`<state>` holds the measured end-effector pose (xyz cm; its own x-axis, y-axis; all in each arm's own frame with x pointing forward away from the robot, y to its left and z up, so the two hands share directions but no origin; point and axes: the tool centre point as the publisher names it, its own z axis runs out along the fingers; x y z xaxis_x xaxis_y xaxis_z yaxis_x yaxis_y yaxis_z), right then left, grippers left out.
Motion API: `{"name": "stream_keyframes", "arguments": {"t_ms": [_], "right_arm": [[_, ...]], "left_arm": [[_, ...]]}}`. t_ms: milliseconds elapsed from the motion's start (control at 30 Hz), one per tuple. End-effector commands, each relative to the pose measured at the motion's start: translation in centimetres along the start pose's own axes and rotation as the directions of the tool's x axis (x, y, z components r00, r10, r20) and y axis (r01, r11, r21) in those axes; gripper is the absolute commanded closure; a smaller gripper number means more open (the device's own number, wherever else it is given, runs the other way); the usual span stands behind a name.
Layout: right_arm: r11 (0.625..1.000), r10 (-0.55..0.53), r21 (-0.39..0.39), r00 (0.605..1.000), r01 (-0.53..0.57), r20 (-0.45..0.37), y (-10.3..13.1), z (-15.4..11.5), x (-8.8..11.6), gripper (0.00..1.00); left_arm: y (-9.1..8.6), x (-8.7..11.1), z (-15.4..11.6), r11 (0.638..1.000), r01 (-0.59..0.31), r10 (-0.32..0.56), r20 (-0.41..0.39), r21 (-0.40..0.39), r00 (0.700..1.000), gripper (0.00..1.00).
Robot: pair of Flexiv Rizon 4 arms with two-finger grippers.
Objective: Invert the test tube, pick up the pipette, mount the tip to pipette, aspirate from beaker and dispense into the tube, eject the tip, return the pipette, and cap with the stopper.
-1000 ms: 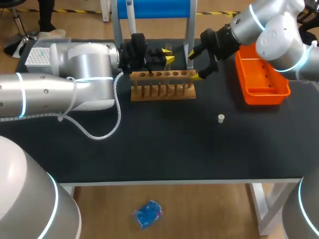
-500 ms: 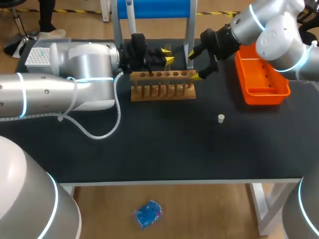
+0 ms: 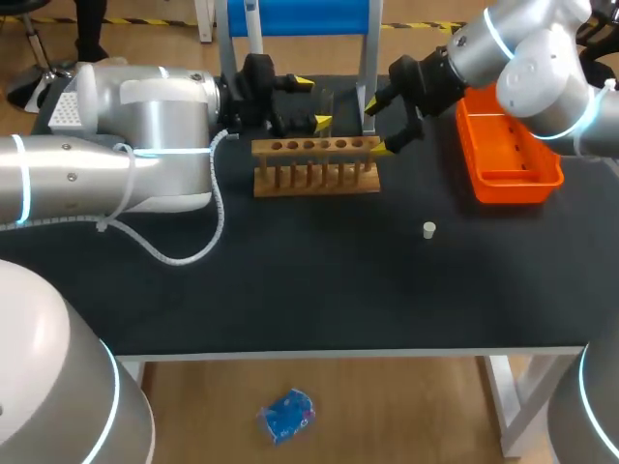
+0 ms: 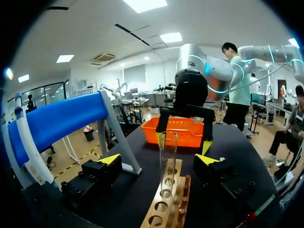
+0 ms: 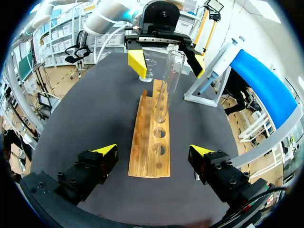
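Jaws apart, left gripper [image 4: 159, 160] and right gripper [image 5: 153, 150] face across upright test tube [image 4: 167, 152].

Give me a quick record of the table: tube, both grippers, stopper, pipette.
test tube: upright in wooden rack, mouth up
left gripper: open, a finger each side of the tube, not touching
right gripper: open, at the rack's end, holding nothing
stopper: loose on the table
pipette: hanging on the blue stand
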<state>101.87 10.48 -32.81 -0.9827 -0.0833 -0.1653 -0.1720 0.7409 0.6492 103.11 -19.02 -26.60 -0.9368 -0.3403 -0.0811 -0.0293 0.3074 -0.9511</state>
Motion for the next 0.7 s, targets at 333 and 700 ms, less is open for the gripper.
{"name": "stream_keyframes", "arguments": {"t_ms": [333,700], "right_arm": [[1.0,0.0,0.002,1.0,0.0,-0.005,0.0,-0.1,-0.1,0.0],[1.0,0.0,0.002,1.0,0.0,-0.005,0.0,-0.1,-0.1,0.0]], "left_arm": [[-0.3,2.3,-10.4,0.993,0.101,-0.083,0.244,-0.061,0.966,0.0],[-0.4,2.9,-11.6,0.992,0.107,-0.086,0.279,-0.061,0.956,0.0]]}}
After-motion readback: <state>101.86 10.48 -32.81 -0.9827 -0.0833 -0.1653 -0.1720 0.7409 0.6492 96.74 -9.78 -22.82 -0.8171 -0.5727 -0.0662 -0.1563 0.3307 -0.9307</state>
